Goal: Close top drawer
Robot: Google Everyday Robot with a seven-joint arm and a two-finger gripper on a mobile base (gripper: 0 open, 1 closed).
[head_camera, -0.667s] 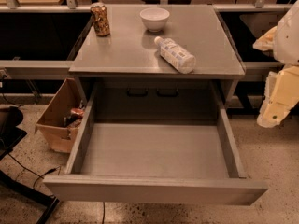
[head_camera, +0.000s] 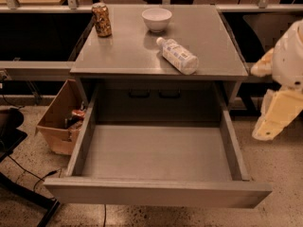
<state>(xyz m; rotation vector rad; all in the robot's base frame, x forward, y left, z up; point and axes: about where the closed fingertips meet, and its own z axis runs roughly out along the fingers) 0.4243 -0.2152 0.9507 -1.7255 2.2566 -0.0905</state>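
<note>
The top drawer [head_camera: 156, 193] is a wide, deep grey metal box pulled fully out of the grey cabinet [head_camera: 142, 56]. It is empty inside, and its plain flat front panel is nearest the camera. My gripper [head_camera: 277, 115] is a cream-coloured piece at the right edge of the camera view. It hangs from the white arm [head_camera: 293, 51], to the right of the drawer's right side wall and apart from it. It holds nothing that I can see.
On the cabinet top stand a brown can [head_camera: 102, 19], a white bowl [head_camera: 156, 19] and a white bottle [head_camera: 178, 56] lying on its side. A cardboard box [head_camera: 59, 117] with items sits on the floor to the left. A dark chair base [head_camera: 14, 174] is at lower left.
The arm and gripper at the right have dropped slightly. The drawer is still fully open and the things on the cabinet have not moved.
</note>
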